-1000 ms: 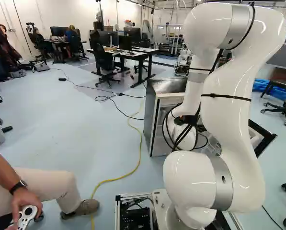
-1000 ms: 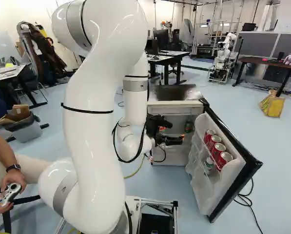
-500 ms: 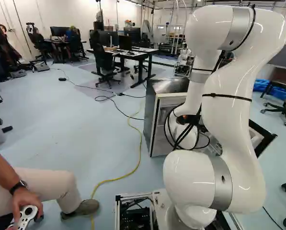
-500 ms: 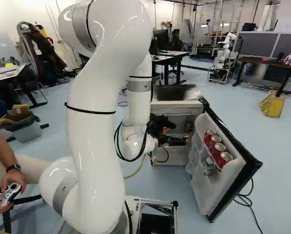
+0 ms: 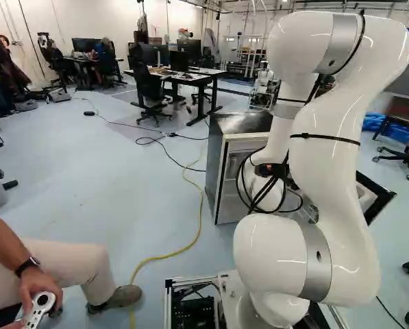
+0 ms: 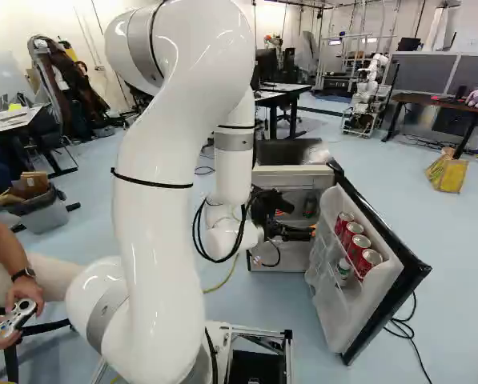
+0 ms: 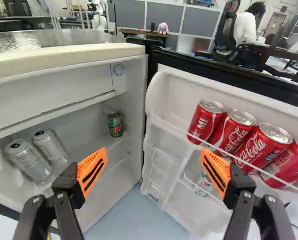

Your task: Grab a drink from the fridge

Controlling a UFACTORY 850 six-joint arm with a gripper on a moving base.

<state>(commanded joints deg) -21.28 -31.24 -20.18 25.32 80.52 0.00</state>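
Gripper (image 7: 153, 169) was open, orange pads (image 7: 92, 172) well apart, nothing between them. Over the last second the arm (image 6: 146, 240) carried it right, toward the open fridge door (image 6: 383, 292); base and fridge (image 5: 216, 168) hadn't moved. My read: lining up on the door cans. Still at the approach step, no drink grabbed; next it likely needed more reach and a tilt to match one can, watching for a snag on the rail.

Drinks: four red soda cans (image 7: 262, 146) leaned in a row behind the door rack rail (image 7: 186, 134), right of and beyond the gripper. Green can (image 7: 116, 124) stood far inside the fridge, two silver cans (image 7: 30, 159) to its left.

Hard to make out: small bottle (image 6: 343, 270) low in the door was part-covered by the rack and right finger, contents unclear. Outermost red can was cut off in the wrist view. Left base view was no help on the gripper: arm and black cables (image 5: 257, 200) blocked most of it. Couldn't judge the gap to the cans.
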